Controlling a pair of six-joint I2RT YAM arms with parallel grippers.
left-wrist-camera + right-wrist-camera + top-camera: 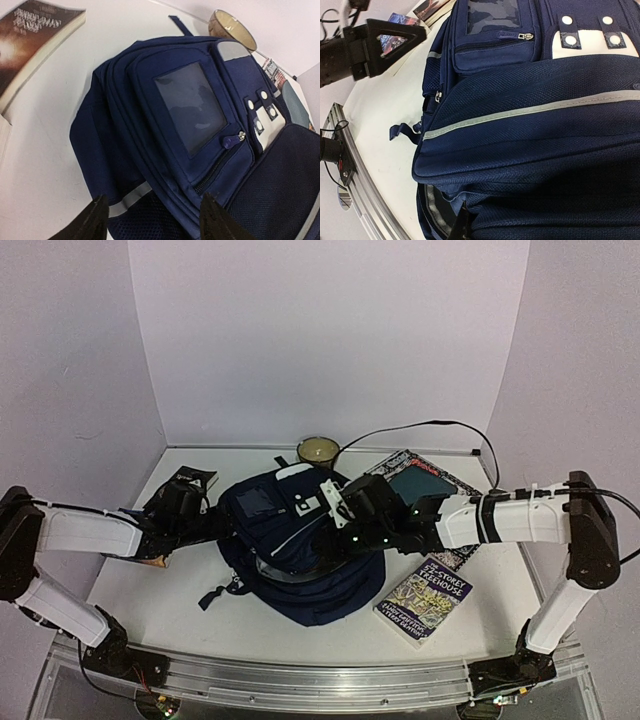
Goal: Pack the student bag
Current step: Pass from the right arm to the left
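Observation:
The student bag [300, 550], navy with a white patch and a grey stripe, lies in the middle of the table. It fills the left wrist view [200, 125] and the right wrist view [530, 125]. My left gripper [192, 508] is at the bag's left side. It is open [155, 225], its two dark fingers spread over the bag's side seam and grey stripe. My right gripper [345, 525] rests on top of the bag. It is shut [462, 225], pinching a fold of the bag's fabric by the main opening.
A paperback [425, 598] lies right of the bag. A magazine with a dark flat item on it [420, 482] lies behind the right arm. A round bowl [318, 450] stands at the back. Another book [35, 30] lies by the left gripper. A black cable [430, 425] loops at the rear.

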